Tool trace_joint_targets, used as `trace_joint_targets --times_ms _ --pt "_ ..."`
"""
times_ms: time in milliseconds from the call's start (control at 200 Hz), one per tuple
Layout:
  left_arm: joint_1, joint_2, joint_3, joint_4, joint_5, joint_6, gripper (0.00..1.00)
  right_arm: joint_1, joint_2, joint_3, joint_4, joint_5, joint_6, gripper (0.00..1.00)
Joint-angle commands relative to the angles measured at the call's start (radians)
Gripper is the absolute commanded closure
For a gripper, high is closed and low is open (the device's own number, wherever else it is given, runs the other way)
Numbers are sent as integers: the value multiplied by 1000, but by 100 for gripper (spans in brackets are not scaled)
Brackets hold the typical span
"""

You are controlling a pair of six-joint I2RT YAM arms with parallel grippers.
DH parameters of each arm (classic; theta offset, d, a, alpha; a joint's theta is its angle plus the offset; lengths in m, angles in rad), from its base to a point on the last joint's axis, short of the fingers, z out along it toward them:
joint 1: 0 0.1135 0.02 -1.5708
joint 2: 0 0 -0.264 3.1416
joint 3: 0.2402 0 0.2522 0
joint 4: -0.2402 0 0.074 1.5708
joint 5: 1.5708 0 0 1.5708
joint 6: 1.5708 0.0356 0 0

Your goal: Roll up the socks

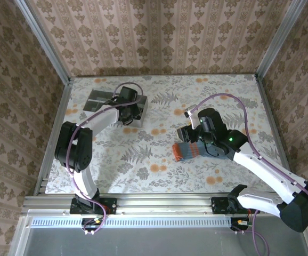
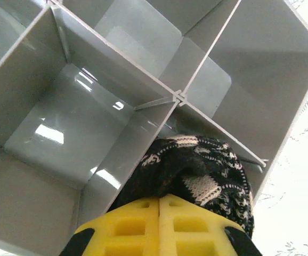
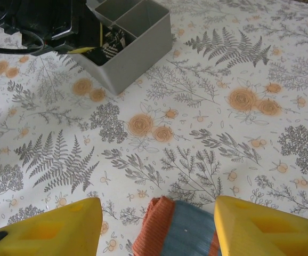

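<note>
Teal-grey sock [image 3: 188, 234]: lies stretched out flat and long on the table [image 3: 207, 133], in front of the right arm and well apart from the tray [image 3: 138, 53].
Long axis: in the top view it runs roughly left to right, with the orange cuff [image 3: 153, 226] at the end toward the middle of the table.
Key relation: this sock lies lower than the right pincer [image 3: 158, 202] and nearer the arm's base than its fingers [image 3: 271, 229]. In the wrist view the cuff end points at the finger on the left of the picture, so the sock's length seems to run from finger to finger.
Right pincer state: open. The fingers are well above the sock, a strip of table shows only on the cuff side, and neither pad touches fabric as far as can be seen.
Nearer arm: the right one, clearly; the left arm reaches across the table to the tray.
Black-and-cream sock [image 2: 196, 170]: bundled inside a corner compartment of the tray, against the divider wall.
Left pincer state: the left pincer [image 2: 159, 205] is closed, pads flush together just above that bundle, with no fabric visible between them.
Judgement: one sock looks stowed, and the sock on the table is the one left to handle. A straight descent by the right arm would not put the fingers around it.
</note>
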Motion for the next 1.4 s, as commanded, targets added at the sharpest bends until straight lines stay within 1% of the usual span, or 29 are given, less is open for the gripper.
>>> trace_joint_targets --times_ms 0,105,155,230,310,385,460,540,565,640,690,780,840,875,915,935,1035,1145,1240,1320,1395 --pt "-8 13 -46 -38 24 -44 100 -4 1 -14 -11 -21 17 42" --pt "-9 -8 -27 -40 18 -43 100 -4 2 -16 -11 -22 17 42" --pt "-8 -15 -6 -48 19 -38 91 -4 5 -16 -14 -22 19 42" --pt "-8 -28 39 -69 22 -31 74 -4 11 -13 -20 -22 24 42" --pt "-8 -50 89 -106 13 -32 60 -4 12 -11 -27 -8 35 41" --pt "-6 -78 128 -140 -2 -37 52 -4 7 -14 -28 14 51 41" --pt "1 -115 157 -171 -10 -44 50 -5 1 -20 -33 44 73 40" --pt "1 -164 161 -183 -6 -54 50 -6 3 -26 -51 74 120 41" --pt "30 -183 156 -180 1 -57 50 -7 6 -28 -59 80 140 42" --pt "52 -238 133 -162 38 -54 52 -9 18 -38 -89 115 223 44" --pt "65 -272 110 -138 72 -37 56 -11 27 -51 -111 131 282 45" --pt "70 -308 78 -86 181 15 63 -19 41 -74 -159 176 389 48" --pt "57 -301 76 -74 280 55 66 -34 47 -96 -189 201 455 49" --pt "35 -289 76 -67 347 86 69 -51 49 -110 -199 208 488 49" --pt "14 -272 72 -58 399 122 71 -72 50 -128 -197 209 514 49" --pt "-34 -267 67 -51 419 142 72 -83 50 -138 -193 212 527 48" --pt "-155 -211 50 -6 505 223 77 -147 47 -180 -164 198 578 47" --pt "-268 -112 56 25 546 247 82 -241 53 -225 -115 150 625 46" --pt "-351 -4 103 42 570 255 84 -318 56 -269 -79 112 667 46" --pt "-407 96 173 22 575 274 85 -371 64 -308 -23 65 698 46" --pt "-439 178 240 -18 565 282 86 -398 85 -340 26 41 722 47"
